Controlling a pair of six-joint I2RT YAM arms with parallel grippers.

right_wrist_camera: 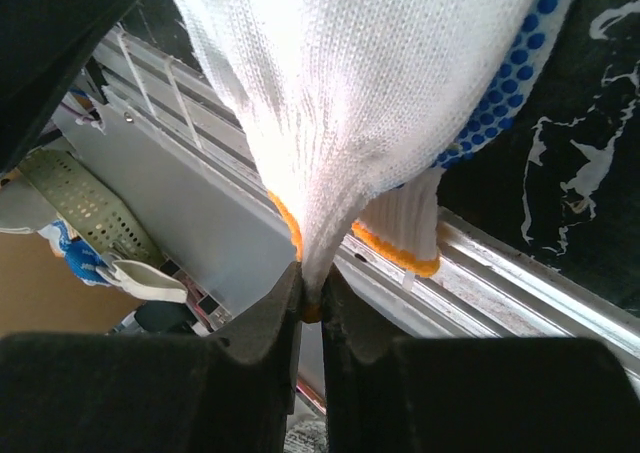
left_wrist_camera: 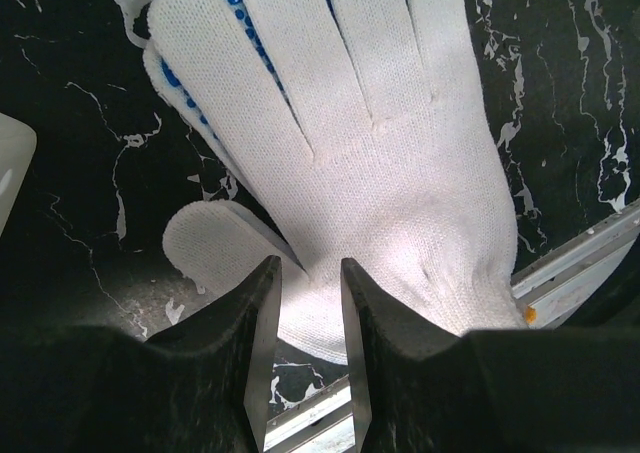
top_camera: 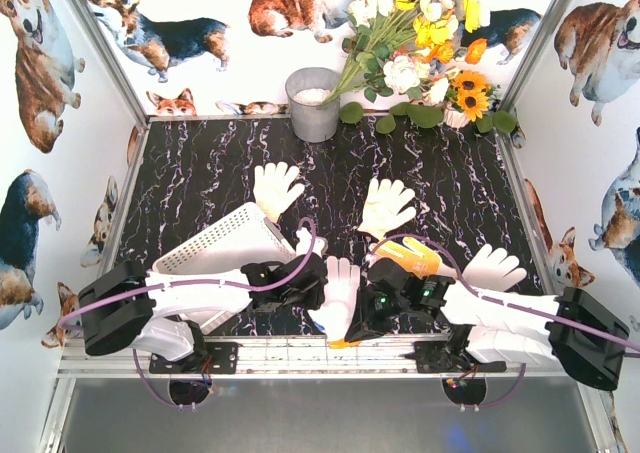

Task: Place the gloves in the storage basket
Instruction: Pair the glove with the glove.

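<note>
Your left arm hides the near end of the storage basket [top_camera: 215, 243] on your counter [top_camera: 200, 173]. The blue-dotted glove [top_camera: 338, 288] lies outside it, at the near edge. Your right hand [right_wrist_camera: 310, 278] pinches its orange cuff; your left hand [left_wrist_camera: 310, 268], slightly parted, straddles its thumb side, grip unclear.

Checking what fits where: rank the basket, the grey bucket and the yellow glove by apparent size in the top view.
1. storage basket
2. grey bucket
3. yellow glove, partly hidden, so its rank is unsure

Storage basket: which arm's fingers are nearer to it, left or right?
Left. The left fingers are just right of the storage basket; the right fingers are farther right, pinching the cuff of the white glove.
</note>
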